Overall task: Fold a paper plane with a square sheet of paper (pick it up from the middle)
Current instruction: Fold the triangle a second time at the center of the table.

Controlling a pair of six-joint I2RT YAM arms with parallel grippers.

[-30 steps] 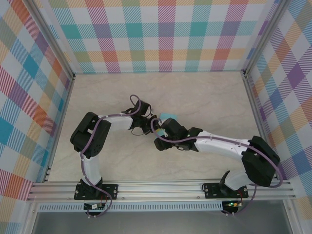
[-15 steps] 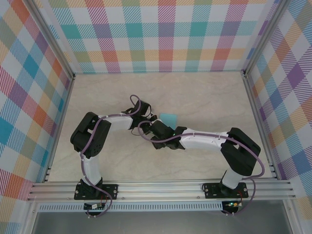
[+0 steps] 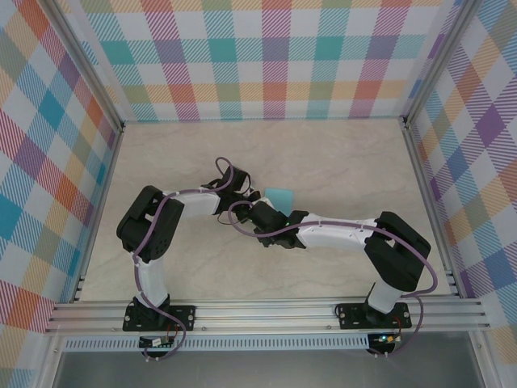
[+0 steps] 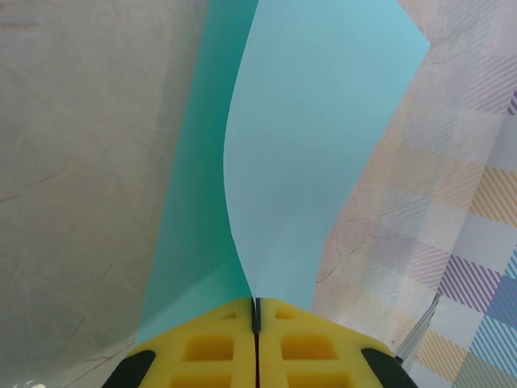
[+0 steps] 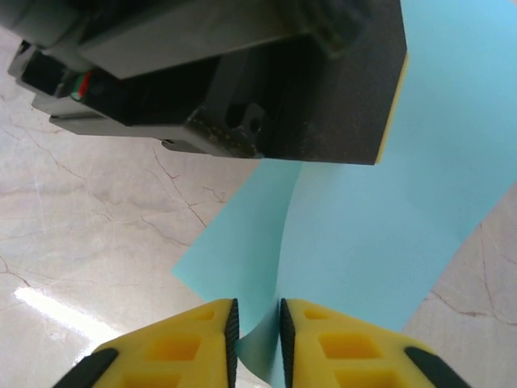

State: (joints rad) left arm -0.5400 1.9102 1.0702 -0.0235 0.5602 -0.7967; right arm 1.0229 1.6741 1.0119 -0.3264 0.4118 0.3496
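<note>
The square sheet of paper is light turquoise and lies near the table's middle, bent up into a curved fold. My left gripper is shut on it. In the left wrist view its yellow pads meet at the left gripper, with the sheet rising from between them. My right gripper sits just in front of the left one. In the right wrist view the right gripper has a narrow gap between its jaws, and a curled edge of the sheet stands between them.
The left gripper's black body hangs close above the sheet, right ahead of the right fingers. The marble tabletop is bounded by plaid walls at the back and sides and an aluminium rail at the front.
The right arm swung left toward the sheet, and its jaws narrowed from wide open to a slim gap around the paper's edge. The left gripper kept its hold and stayed put.
</note>
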